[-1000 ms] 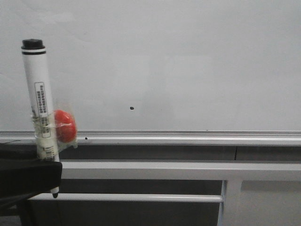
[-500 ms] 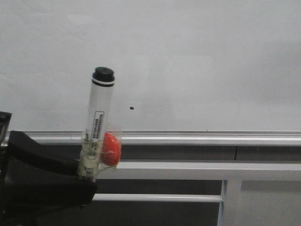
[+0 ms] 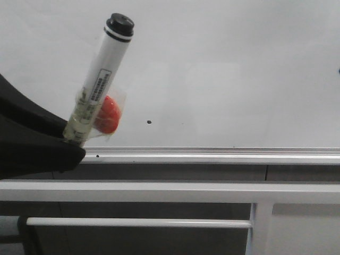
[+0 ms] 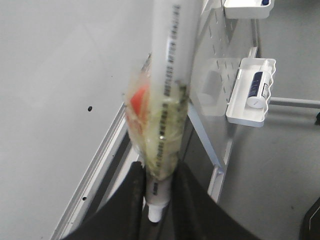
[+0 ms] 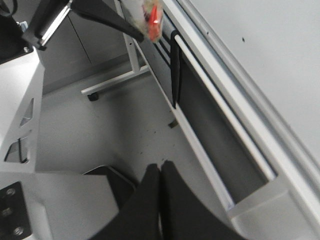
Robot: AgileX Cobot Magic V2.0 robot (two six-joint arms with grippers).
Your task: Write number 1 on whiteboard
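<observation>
The whiteboard [image 3: 228,64] fills the upper front view above its silver rail [image 3: 212,155]. It bears only a small black dot [image 3: 149,122]; no number 1 stroke shows. My left gripper [image 3: 73,144] is shut on a white marker [image 3: 103,71] with a black top end. The marker tilts to the right in front of the board, and a red piece [image 3: 108,115] is taped to it. In the left wrist view the fingers [image 4: 132,192] clamp the marker [image 4: 169,60] near its lower end. My right gripper [image 5: 161,169] is shut and empty, well above the floor.
Grey metal frame bars [image 3: 159,192] run below the rail. A white wall tray [image 4: 250,92] holding a small bottle-like item hangs beside the board. The right wrist view shows the board's stand [image 5: 115,80] on the grey floor, and my left arm [image 5: 100,15].
My left gripper has moved right from the far left, dipped, then risen. The marker was upright and now tilts right, its black end higher against the board.
</observation>
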